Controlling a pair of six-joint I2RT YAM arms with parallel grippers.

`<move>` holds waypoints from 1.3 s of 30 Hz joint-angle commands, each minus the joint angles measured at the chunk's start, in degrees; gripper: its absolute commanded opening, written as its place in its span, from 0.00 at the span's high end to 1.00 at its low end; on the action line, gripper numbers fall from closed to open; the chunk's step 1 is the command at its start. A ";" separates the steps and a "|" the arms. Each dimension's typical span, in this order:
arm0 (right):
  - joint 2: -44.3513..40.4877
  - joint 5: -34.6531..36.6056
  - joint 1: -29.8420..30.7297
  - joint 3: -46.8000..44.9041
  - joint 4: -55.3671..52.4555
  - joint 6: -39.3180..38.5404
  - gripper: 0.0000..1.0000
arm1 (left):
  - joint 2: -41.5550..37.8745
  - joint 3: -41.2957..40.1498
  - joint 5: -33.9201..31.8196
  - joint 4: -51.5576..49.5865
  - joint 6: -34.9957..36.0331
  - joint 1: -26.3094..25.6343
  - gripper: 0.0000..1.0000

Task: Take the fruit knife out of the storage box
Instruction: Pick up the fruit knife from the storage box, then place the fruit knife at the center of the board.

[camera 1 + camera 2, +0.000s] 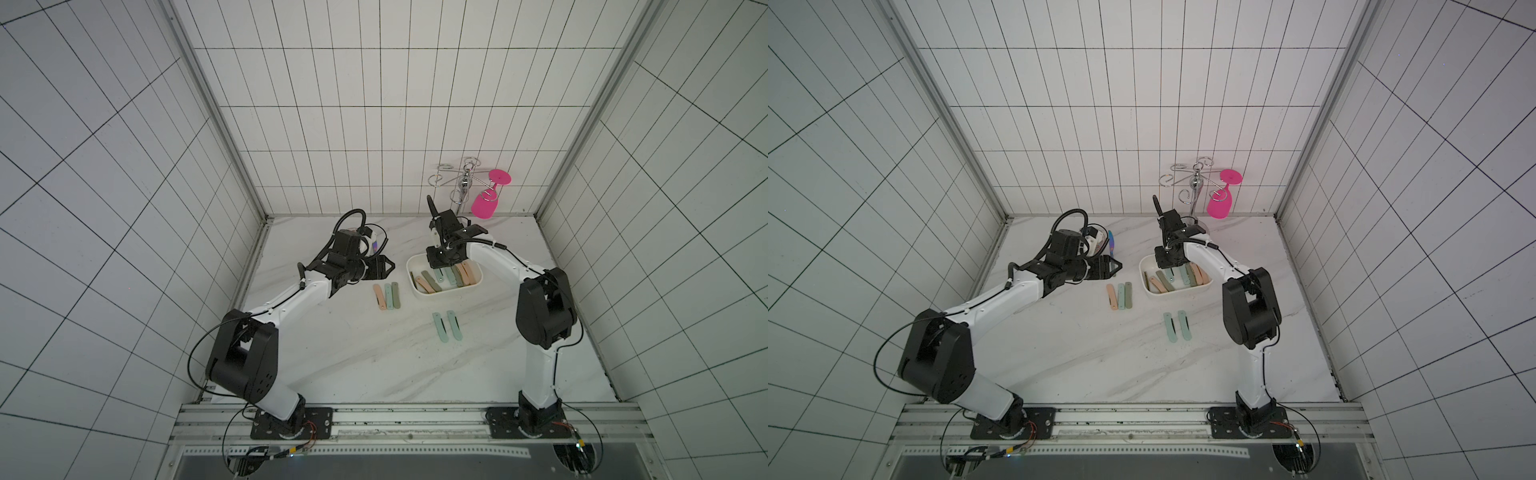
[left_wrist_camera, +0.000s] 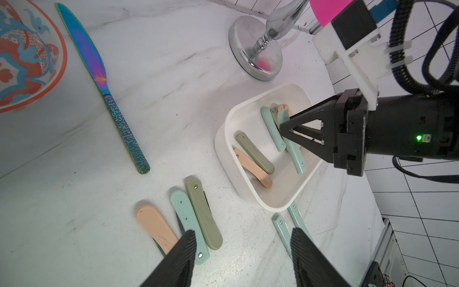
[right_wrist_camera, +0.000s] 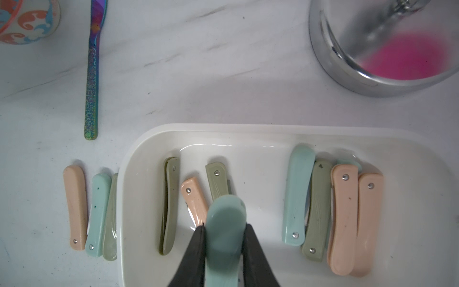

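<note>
Our right fingers (image 3: pixel 196 248) are pinched on a mint knife (image 3: pixel 224 213), gripping across its width near one end. It hangs tilted over the box (image 3: pixel 248 129), above the gap between the two clusters of knives lying inside. From the left wrist view we cannot tell whether its low end has cleared the near wall. Our left fingers (image 2: pixel 181 253) stand wide and empty, just above the row of three knives (image 2: pixel 191 218) on the tabletop (image 2: pixel 173 99).

The step in hand looks like the lift-out. We should raise the knife straight up until its low end is above the rim, and only then carry it sideways. Dragging it early could tip the light box or stir the other knives. With the grip so near one end, the long part may swing, so we should go slowly. The mint pair (image 1: pixel 446 326) in front of the box suggests a fitting spot. There we should lower the knife flat before letting go.
</note>
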 commanded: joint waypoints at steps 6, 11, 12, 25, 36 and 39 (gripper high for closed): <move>-10.70 -2.03 4.00 -5.42 -5.25 3.35 1.00 | -3.01 -1.49 -0.97 1.64 -0.48 -0.35 0.36; -16.08 -1.44 7.28 -12.68 -5.48 6.02 1.00 | -3.77 -2.07 -1.51 0.77 -0.33 -0.36 0.36; -16.89 -1.27 7.90 -14.02 -5.60 6.68 1.00 | -3.94 -2.15 -1.63 0.58 -0.27 -0.36 0.36; -22.69 -0.01 17.67 -33.04 4.14 14.84 1.00 | -4.97 -2.09 -2.81 -2.60 1.27 -0.44 0.36; -16.12 1.57 19.75 -35.23 10.30 18.49 1.00 | -3.96 -1.46 -2.94 -3.95 1.94 -1.56 0.36; -15.00 3.00 19.95 -35.23 10.61 19.24 1.00 | -3.91 -1.37 -2.89 -3.91 2.01 -1.59 0.36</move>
